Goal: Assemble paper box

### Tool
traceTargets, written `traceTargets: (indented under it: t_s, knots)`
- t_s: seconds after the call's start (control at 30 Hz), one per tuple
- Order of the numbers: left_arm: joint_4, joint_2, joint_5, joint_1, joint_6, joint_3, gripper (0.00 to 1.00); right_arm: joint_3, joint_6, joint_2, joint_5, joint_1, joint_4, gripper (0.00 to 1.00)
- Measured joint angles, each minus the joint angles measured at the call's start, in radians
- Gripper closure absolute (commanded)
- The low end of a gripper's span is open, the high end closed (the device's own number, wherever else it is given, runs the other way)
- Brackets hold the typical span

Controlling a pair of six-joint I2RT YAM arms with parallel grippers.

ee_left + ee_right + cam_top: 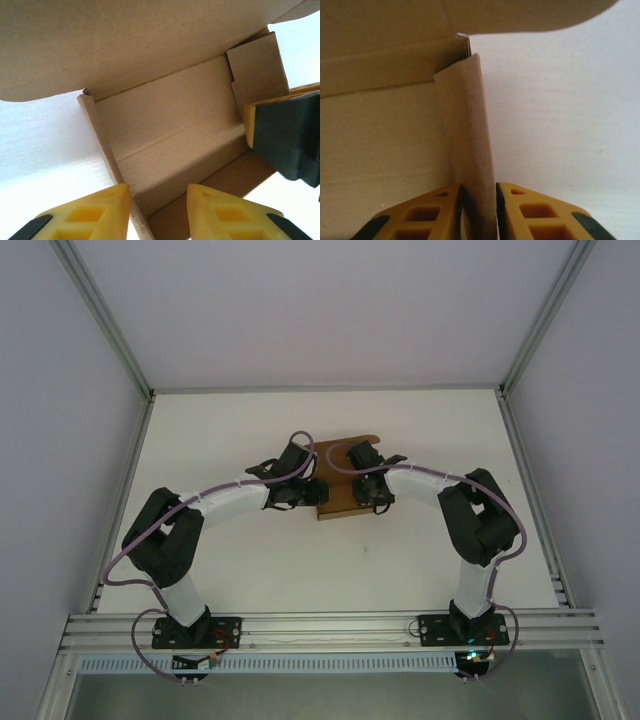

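The paper box (340, 506) is plain brown cardboard, lying in the middle of the table with its lid flap (345, 443) raised at the back. My left gripper (311, 490) is at the box's left end. In the left wrist view it (158, 187) is open and straddles the thin left side wall (102, 145), with the box floor (170, 135) ahead. My right gripper (373, 496) is at the right end. There it (479, 188) is part open around the upright folded right side wall (467, 125), one pad on either side. One right finger (280, 135) also shows in the left wrist view.
White table (250, 570) lies around the box, with grey enclosure walls and aluminium frame rails (330, 625) along the near edge. A small corner tab (257, 70) stands at the box's far right corner, beside the right finger.
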Motion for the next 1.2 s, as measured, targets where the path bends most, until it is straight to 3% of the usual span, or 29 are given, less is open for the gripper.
traceTargets:
  t_s: [0.27,0.57,0.8,1.0,1.1,1.2]
  knots:
    - [-0.001,0.008,0.0,0.0,0.0,0.01,0.66,0.0,0.015,0.005,0.013,0.0,0.001,1.0]
    - [-0.011,-0.013,-0.002,0.0,0.0,0.013,0.61,-0.052,-0.001,-0.04,0.046,0.0,0.041,1.0]
    - [-0.052,-0.304,-0.061,-0.005,0.003,-0.025,0.49,-0.182,-0.074,-0.323,0.022,0.0,0.179,1.0]
    - [-0.101,-0.566,-0.228,-0.002,-0.005,-0.071,0.43,-0.294,-0.146,-0.554,-0.145,-0.008,0.38,1.0]
    - [-0.106,-0.602,-0.274,0.018,-0.005,-0.115,0.43,-0.327,-0.159,-0.608,-0.256,-0.008,0.435,1.0]
    - [-0.097,-0.581,-0.253,0.031,0.0,-0.159,0.43,-0.328,-0.163,-0.619,-0.367,-0.008,0.483,1.0]
